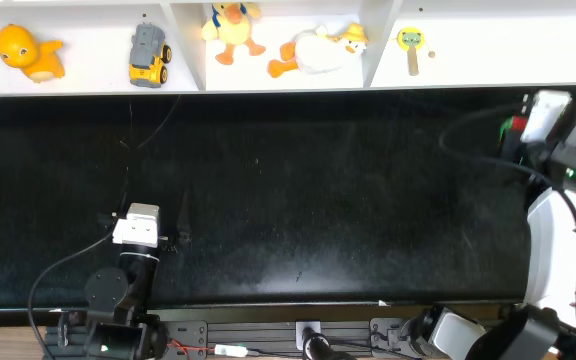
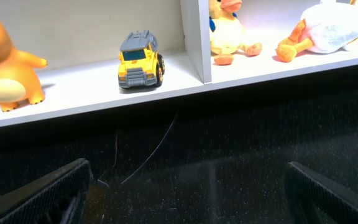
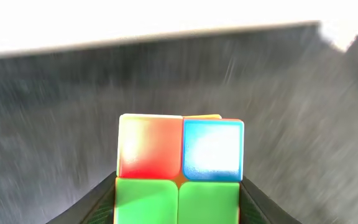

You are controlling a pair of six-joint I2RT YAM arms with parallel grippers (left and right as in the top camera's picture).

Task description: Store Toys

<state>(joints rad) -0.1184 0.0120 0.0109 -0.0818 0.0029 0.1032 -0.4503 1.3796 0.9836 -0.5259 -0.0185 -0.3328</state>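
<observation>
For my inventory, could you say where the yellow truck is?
Top view, left side: the yellow truck stands on the shelf between the orange figure and a divider.

White shelf (image 1: 88, 82) along 12 o'clock: orange figure (image 1: 30, 52), yellow truck (image 1: 149, 55) at 11; yellow duck (image 1: 233, 30), white duck (image 1: 318, 50) at 12; stick toy (image 1: 411, 45) at 1. L arm (image 1: 134, 228) at 7, R arm (image 1: 550, 225) at 3, over black mat (image 1: 318, 200).

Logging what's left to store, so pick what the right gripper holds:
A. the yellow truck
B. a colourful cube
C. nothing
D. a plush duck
B: the right wrist view shows the right gripper clamped on a cube with red, blue and green tiles.
</observation>
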